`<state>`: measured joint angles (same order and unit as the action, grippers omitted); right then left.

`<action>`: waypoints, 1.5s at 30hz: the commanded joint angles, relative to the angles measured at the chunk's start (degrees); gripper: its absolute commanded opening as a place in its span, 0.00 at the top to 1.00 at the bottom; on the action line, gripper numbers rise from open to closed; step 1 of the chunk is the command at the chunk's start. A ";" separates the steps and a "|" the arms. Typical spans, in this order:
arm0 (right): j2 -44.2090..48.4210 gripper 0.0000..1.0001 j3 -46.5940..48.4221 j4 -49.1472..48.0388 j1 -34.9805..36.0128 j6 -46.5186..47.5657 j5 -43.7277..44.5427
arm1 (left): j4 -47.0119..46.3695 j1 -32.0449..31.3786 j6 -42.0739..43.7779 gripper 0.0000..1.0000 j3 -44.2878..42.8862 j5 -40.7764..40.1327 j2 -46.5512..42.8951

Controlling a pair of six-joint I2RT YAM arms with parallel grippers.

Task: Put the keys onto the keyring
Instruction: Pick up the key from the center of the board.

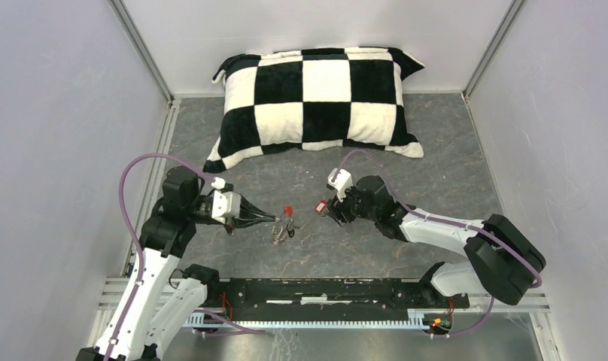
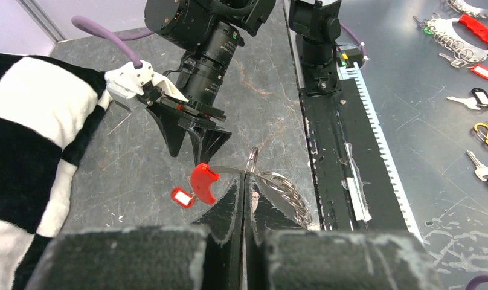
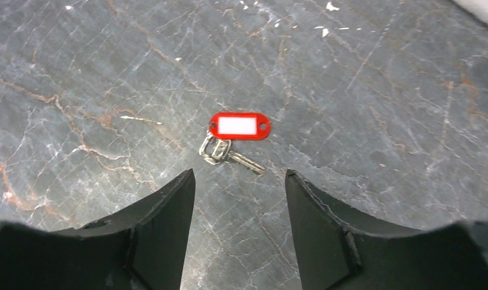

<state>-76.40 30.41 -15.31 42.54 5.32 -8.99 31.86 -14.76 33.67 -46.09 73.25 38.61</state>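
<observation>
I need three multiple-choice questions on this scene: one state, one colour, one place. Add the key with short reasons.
1. The left gripper is: A open; B shut on the keyring; C shut on a key.
2. The pillow is: A plain grey; B red and white; C black and white.
3. The red-headed key lies: A on the pillow; B on the keyring; C on the table under the right gripper.
Key: 1 B, it pinches the wire; 2 C, checks; 3 C, it lies flat below open fingers.

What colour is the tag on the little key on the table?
Red, with a white label. The tag shows best in the right wrist view.
</observation>
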 commanded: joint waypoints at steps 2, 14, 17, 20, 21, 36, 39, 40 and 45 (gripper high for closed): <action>-2.52 0.39 2.15 -2.78 0.09 0.79 -6.05 | -0.01 -0.18 -0.39 0.98 0.66 1.82 0.36; -8.91 0.37 3.84 -6.44 0.06 4.87 -11.64 | -0.02 -0.18 -0.61 0.98 1.34 1.90 -0.35; -10.04 0.38 5.60 -5.67 0.07 6.24 -11.27 | -0.03 -0.18 -0.84 0.98 1.44 2.11 -0.45; -11.41 0.42 6.80 -5.39 0.07 7.27 -11.41 | -0.01 -0.17 -1.13 0.98 1.50 2.33 -0.72; -11.92 0.43 7.20 -5.14 0.02 7.54 -11.70 | -0.04 -0.18 -1.21 0.98 1.44 2.33 -0.85; -15.34 0.53 8.30 -3.29 0.01 9.22 -11.68 | -0.02 -0.16 -1.15 0.98 1.68 3.20 -1.34; -15.79 0.55 8.47 -3.82 0.06 9.27 -11.08 | 0.03 -0.17 -1.40 0.98 1.74 3.38 -1.58; -16.01 0.57 8.67 -3.93 0.06 9.24 -10.90 | 0.01 -0.15 -1.41 0.98 1.78 3.45 -1.73; -17.31 0.62 9.66 -3.68 0.03 9.27 -10.75 | -0.03 -0.18 -1.41 0.98 1.68 3.65 -1.97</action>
<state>-92.64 37.63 -17.93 42.54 13.82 -20.32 32.71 -14.76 33.65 -44.53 74.17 37.15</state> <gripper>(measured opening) 0.398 0.022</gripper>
